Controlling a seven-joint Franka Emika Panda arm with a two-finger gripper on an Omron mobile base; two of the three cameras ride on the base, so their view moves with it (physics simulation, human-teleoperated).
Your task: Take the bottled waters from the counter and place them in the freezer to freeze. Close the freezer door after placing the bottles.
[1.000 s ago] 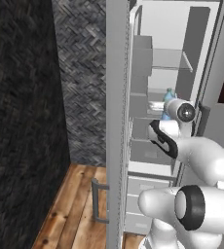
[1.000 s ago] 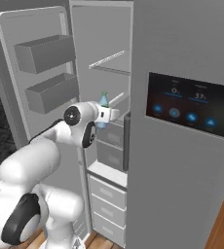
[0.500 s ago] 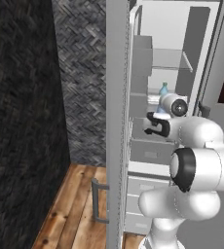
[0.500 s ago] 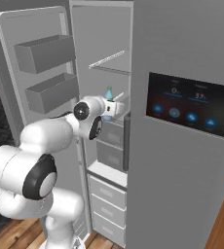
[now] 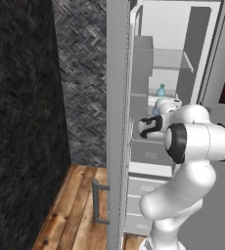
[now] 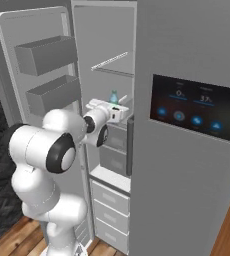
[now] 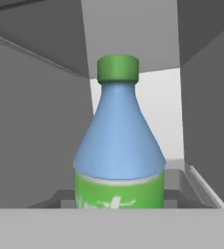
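A blue-tinted bottled water (image 7: 119,146) with a green cap and green label stands upright, close in front of the hand camera. My gripper (image 6: 118,113) is shut on it, holding it inside the open freezer (image 6: 112,40) just above a grey bin. From the base views its cap (image 5: 161,90) pokes up over the white hand (image 5: 164,104). The freezer door (image 6: 12,75) is swung wide open to the left, its two inner bins facing out. The counter is out of view.
Grey bins (image 6: 115,149) and white drawers (image 6: 109,201) sit below the hand, a glass shelf (image 6: 112,61) above it. The grey door with the dark touchscreen (image 6: 194,105) closes off the right. The open door's edge (image 5: 117,122) stands beside the herringbone wall (image 5: 82,73) over wooden floor (image 5: 78,207).
The hand has carried the bottle a little deeper into the freezer, and the arm's elbow has swung up and closer to the opening. The grip is unchanged.
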